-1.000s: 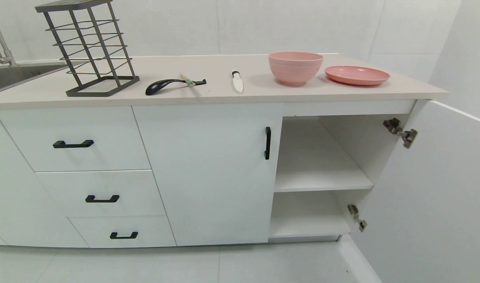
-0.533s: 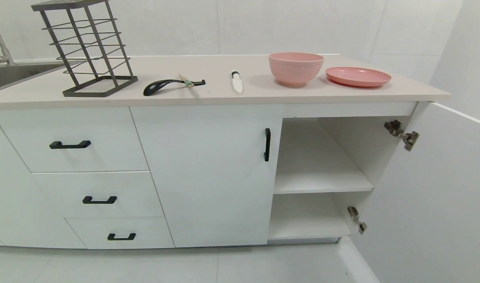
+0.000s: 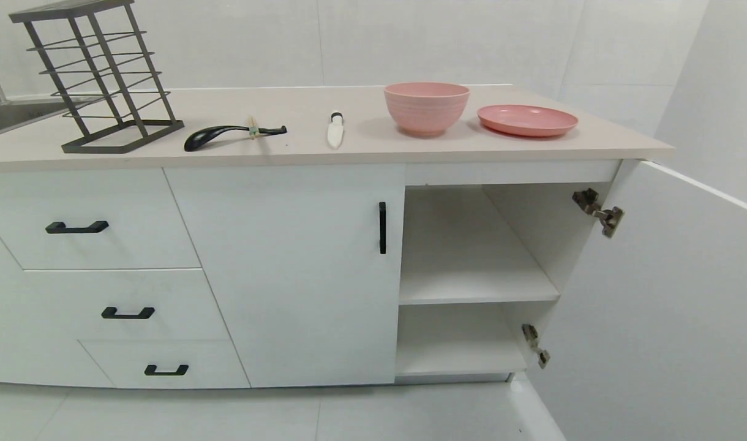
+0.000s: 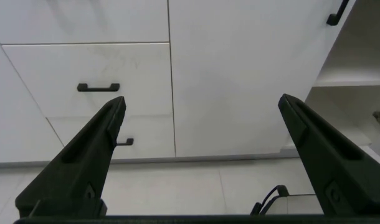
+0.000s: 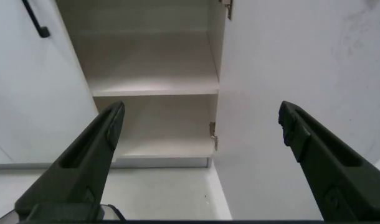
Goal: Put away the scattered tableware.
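The pink bowl [image 3: 427, 108] stands upright on the tabletop [image 3: 324, 150], toward its right end. Just to the bowl's right, not touching it, lies the pink plate [image 3: 527, 119]. To the bowl's left, near it, lies a white knife [image 3: 335, 129]. Farther left of the bowl is a black spoon [image 3: 217, 135], with a small pale wooden utensil [image 3: 252, 127] lying across its handle; what that is cannot be told. Well to the bowl's left stands a black wire rack [image 3: 95, 79], and beyond it is the edge of a sink [image 3: 12, 113].

Directly below the bowl, the cabinet is open, with a bare shelf [image 3: 471, 285] inside and its open door [image 3: 667, 306] swung out to the bowl's right. Below and left of the bowl are a closed door [image 3: 288, 269] and a stack of drawers [image 3: 104, 245].

The left claw [image 4: 202, 102] is spread wide and holds nothing, facing the drawers low down. The right claw [image 5: 201, 109] is also spread wide and holds nothing, facing the open cabinet under the bowl.
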Available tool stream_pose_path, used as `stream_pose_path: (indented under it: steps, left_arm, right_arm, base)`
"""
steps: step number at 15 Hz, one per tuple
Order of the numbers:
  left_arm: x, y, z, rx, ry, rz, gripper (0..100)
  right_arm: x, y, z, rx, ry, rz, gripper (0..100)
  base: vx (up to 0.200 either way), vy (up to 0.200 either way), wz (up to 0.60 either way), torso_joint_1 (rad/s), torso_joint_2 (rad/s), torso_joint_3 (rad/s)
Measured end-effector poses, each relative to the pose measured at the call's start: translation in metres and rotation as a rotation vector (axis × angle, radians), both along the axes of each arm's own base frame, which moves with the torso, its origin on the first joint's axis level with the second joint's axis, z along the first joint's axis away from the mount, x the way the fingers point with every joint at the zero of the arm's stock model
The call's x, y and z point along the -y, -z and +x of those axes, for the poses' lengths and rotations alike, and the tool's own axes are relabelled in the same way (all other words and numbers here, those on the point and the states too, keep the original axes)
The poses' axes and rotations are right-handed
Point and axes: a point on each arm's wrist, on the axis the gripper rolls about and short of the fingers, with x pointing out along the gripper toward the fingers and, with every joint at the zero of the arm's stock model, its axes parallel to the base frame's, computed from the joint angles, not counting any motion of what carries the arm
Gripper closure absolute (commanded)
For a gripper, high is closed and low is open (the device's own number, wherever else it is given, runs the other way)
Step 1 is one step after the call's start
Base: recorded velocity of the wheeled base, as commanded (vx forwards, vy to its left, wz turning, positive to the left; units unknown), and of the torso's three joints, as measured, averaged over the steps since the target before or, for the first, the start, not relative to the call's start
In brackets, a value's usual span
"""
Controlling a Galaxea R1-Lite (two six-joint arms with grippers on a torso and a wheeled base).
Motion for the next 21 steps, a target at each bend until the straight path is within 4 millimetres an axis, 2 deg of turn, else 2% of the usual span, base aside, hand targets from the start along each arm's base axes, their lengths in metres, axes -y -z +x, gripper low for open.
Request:
stream_pose_path:
  steps: [7, 12, 16, 21]
  left_arm:
    - [0.0, 0.0, 0.0, 0.0, -0.002, -0.003, 0]
    - [-0.0001, -0.0002, 0.0, 0.001, -0.006, -0.009, 0]
    - [-0.0001, -0.0002, 0.0, 0.001, -0.006, -0.009, 0]
    - [-0.0005, -0.0003, 0.0, 0.003, -0.021, -0.009, 0]
  right_arm:
    - [0.0, -0.0001, 0.0, 0.001, 0.0, 0.0, 0]
    - [0.0, 0.0, 0.0, 0.0, 0.0, 0.0, 0]
    - [0.0, -0.0001, 0.0, 0.0, 0.0, 0.0, 0]
    - [0.0, -0.0003, 0.0, 0.001, 0.0, 0.0, 0]
  base:
    - [0.2, 0.0, 0.0, 0.002, 0.0, 0.002]
    - [0.0, 0.0, 0.0, 0.014, -0.02, -0.006]
    - [0.0, 0.0, 0.0, 0.21, -0.1, -0.091]
    - [0.0, 0.0, 0.0, 0.217, -0.54, -0.193]
